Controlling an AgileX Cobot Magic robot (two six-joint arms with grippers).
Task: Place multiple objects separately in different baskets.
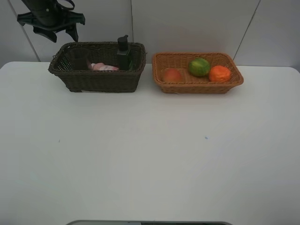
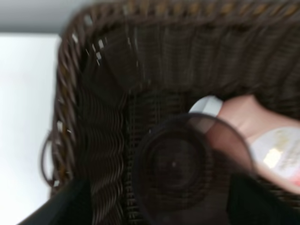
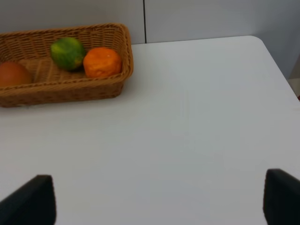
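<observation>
**Exterior high view: sorting looks all but finished**

We see the left end effector hanging spread and empty above the dark brown basket, at eleven o'clock on the counter. Inside sit the mauve cup, pink bottle and black bottle. The tan basket at one o'clock holds peach, green citrus and tangerine. The right end effector is spread, holding nothing. We judge only retreat remains.

A plain white tabletop fills most of the exterior high view, rounded at its 2 o'clock corner. Behind it, toward 12 o'clock, stands a pale grey panelled wall with thin dark seams, one upright, others slanting. Light is soft and even, casting faint shadows.
</observation>
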